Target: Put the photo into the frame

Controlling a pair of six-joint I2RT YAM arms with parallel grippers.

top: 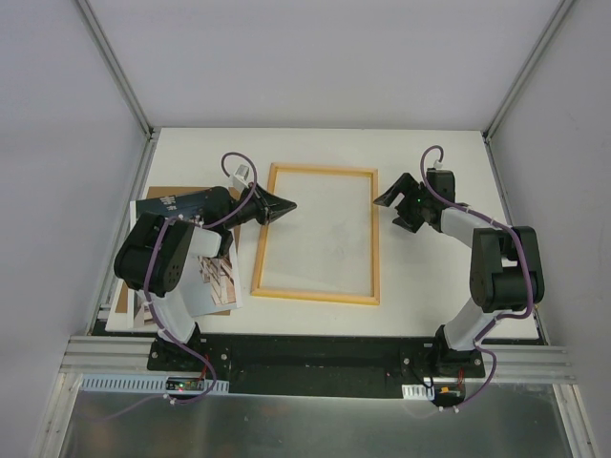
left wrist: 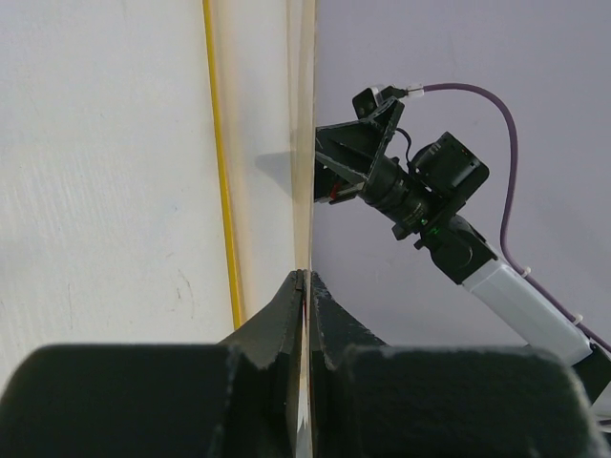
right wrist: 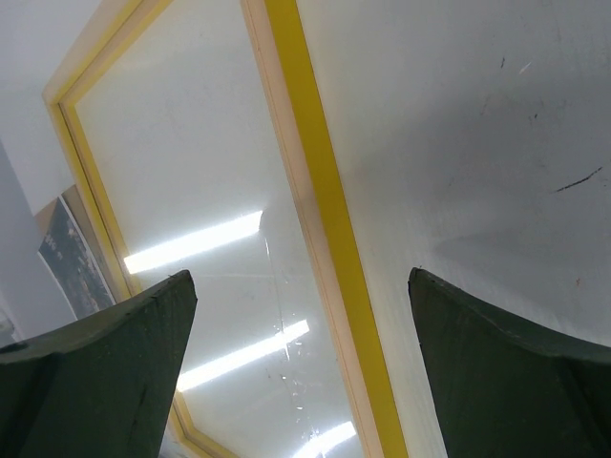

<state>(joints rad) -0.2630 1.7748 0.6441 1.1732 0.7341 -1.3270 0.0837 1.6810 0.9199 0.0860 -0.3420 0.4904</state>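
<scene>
The frame point(top: 315, 295) lay flat in the middle of the bench point(top: 430, 277), its pale wood showing from above and its pane throwing back the ceiling lights in my right wrist view. The photo point(top: 218, 286) lay well apart to its left, on the board point(top: 158, 192), partly under my left arm.

My left tool point(top: 283, 205) was clenched, its tips past the frame's left rail, above the pane. I could not tell whether it pinched the rail or not. My right tool point(top: 385, 212) hung released, jaws wide, just beside the right rail.

I judged the step to be getting hold of the frame. To do it well, I would set each tool squarely over its rail before closing and grip wood, not pane. I would then move both sides together so the thin frame neither twisted nor slid.
</scene>
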